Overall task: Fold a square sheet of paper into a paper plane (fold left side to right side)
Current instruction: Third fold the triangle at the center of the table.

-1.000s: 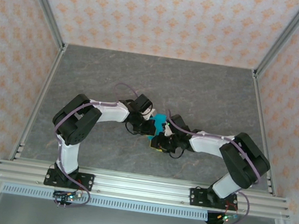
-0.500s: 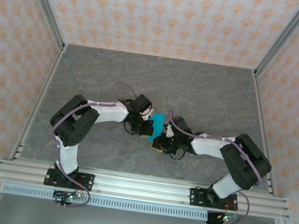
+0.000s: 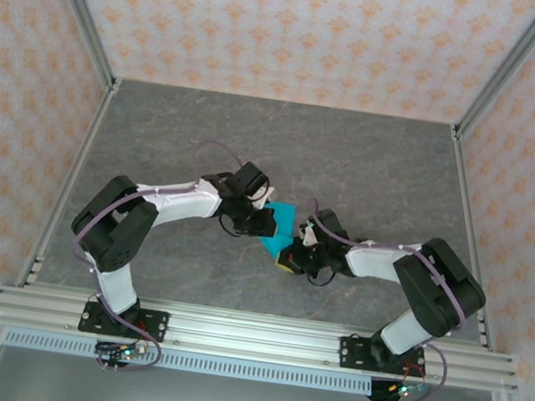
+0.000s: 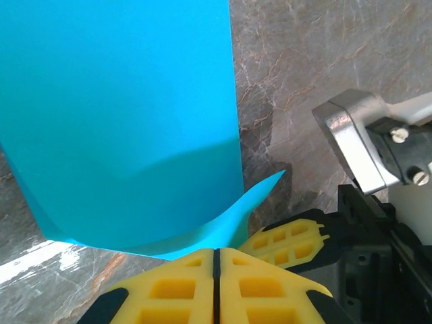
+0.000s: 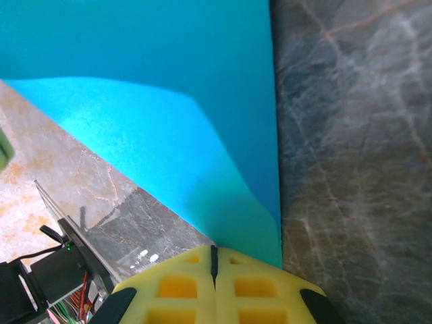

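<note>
Looking down, top external: both arms bend inward and meet at mid-desk. The left gripper [image 3: 264, 224] and right gripper [image 3: 288, 259] sit at opposite edges of the cyan sheet of paper [image 3: 278, 232], which lies between them on the grey desk [image 3: 285, 143].
Open room, top external: bare desk runs from the paper to the far wall and out to both side posts. The arm bases stand on the near rail [image 3: 248, 337].
Left wrist, gripper: the left gripper [image 4: 215, 260] has its yellow fingers pressed together with no gap, tips at the paper's near edge. Whether they pinch it or only press on it, I cannot tell.
Left wrist, edges: the paper's [image 4: 121, 115] right edge runs straight. At the bottom a pointed flap juts past it toward the right gripper's [image 4: 287, 237] yellow finger, just beside.
Right wrist, gripper: the right gripper [image 5: 213, 260] is fully closed, tips at the paper's near corner. An actual grip cannot be told.
Right wrist, edges: the paper [image 5: 169, 81] has a straight right edge and a diagonal lower-left edge. Bare desk [image 5: 358, 135] lies to the right.
</note>
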Robot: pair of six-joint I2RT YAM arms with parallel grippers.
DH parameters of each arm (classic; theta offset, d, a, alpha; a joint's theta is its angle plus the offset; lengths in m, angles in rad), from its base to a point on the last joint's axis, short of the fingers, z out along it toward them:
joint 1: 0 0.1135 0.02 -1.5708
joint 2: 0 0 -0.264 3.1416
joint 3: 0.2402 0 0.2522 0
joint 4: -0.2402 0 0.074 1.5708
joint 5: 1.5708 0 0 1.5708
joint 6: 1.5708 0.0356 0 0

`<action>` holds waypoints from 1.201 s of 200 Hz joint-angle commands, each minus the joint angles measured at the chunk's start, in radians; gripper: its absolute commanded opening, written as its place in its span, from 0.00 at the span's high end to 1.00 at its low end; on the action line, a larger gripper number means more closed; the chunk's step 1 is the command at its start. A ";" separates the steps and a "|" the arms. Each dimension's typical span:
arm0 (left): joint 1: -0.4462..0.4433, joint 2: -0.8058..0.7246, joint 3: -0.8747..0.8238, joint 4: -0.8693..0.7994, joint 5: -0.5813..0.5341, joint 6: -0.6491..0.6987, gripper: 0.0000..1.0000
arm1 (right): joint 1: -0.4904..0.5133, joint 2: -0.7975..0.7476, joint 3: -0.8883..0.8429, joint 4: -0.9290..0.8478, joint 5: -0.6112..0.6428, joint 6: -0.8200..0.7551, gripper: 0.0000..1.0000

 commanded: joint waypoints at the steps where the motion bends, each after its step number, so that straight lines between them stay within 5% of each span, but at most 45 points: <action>1: -0.030 0.024 -0.017 0.045 0.038 -0.025 0.91 | -0.008 0.061 -0.036 -0.050 0.091 0.023 1.00; 162: -0.058 0.101 -0.060 -0.002 -0.135 -0.028 0.94 | -0.008 0.062 -0.016 -0.160 0.143 -0.021 1.00; 240: 0.108 0.086 -0.073 -0.024 -0.194 0.054 0.95 | -0.007 0.067 -0.011 -0.196 0.153 -0.038 1.00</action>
